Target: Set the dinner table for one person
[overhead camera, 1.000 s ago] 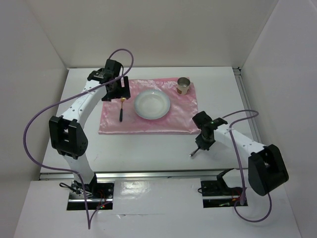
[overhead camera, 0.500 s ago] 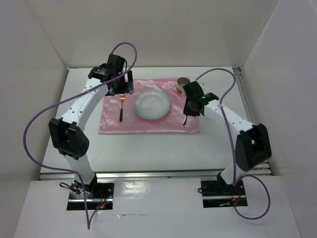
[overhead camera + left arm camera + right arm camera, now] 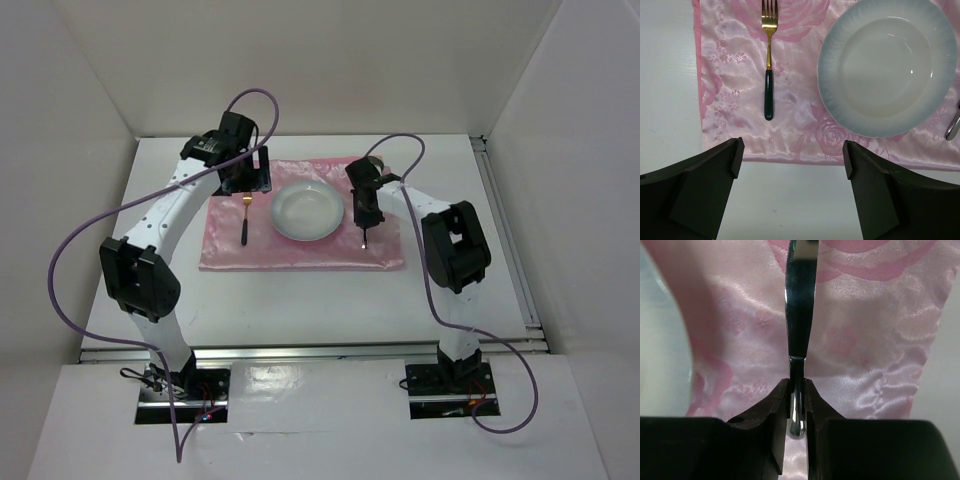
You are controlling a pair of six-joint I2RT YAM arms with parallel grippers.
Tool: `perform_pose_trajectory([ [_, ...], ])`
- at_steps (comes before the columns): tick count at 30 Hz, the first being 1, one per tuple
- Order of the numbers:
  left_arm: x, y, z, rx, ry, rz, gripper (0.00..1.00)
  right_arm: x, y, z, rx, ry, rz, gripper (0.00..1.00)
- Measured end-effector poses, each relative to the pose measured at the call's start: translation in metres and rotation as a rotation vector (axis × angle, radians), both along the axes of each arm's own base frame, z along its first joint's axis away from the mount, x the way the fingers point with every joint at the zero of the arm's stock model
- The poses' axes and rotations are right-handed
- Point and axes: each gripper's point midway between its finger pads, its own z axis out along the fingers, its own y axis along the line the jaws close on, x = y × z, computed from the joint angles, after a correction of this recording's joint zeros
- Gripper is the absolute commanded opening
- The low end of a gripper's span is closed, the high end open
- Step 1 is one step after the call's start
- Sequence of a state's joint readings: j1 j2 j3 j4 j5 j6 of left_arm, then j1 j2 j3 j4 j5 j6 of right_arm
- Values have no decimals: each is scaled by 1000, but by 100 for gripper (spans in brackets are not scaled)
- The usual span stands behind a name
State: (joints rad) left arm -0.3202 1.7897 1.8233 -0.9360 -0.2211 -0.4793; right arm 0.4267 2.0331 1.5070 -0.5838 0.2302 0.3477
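Dinner table (image 3: 300,300) lies flat under both arms and carries a pink rose-patterned cloth (image 3: 300,252) at its centre. On the cloth are a white plate (image 3: 308,211) and, just left of it, a gold fork (image 3: 768,65). Right gripper (image 3: 797,390) is clamped on a slim metal utensil (image 3: 800,315) over the cloth, right of the plate; contact with the cloth cannot be told. Left gripper (image 3: 792,150) hangs above the fork, fingers wide apart, holding nothing

Left arm (image 3: 165,215) stretched forward, left claw (image 3: 790,155) spread wide, right arm (image 3: 440,225) folded inward, right claw (image 3: 796,388) pinched on utensil (image 3: 800,315)
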Motion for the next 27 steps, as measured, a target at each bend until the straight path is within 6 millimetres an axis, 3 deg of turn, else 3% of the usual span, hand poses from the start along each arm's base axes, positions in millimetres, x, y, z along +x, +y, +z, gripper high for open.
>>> perform_pose_trajectory([
  [4,0,1,0,6,-2,3,100,4,-8,-16,-9,31,-16,2],
  [7,0,2,0,11,-2,6,100,5,-11,-18,-11,35,-24,8],
  [9,0,2,0,13,-1,7,100,6,-11,-18,-14,32,-27,15],
  [12,-1,3,-1,16,2,9,100,7,-13,-18,-17,29,-28,42],
  [16,-1,3,-1,17,3,8,100,9,-14,-17,-18,22,-34,42],
  [19,-2,2,0,18,5,5,100,10,-15,-15,-15,16,-42,51],
  [22,-3,1,0,22,7,2,100,11,-14,-6,-5,-2,-48,52],
  [25,-4,2,0,29,10,5,100,15,-13,20,22,-55,-69,54],
  [27,-4,2,3,29,7,6,100,18,-13,45,56,-109,-90,79],
])
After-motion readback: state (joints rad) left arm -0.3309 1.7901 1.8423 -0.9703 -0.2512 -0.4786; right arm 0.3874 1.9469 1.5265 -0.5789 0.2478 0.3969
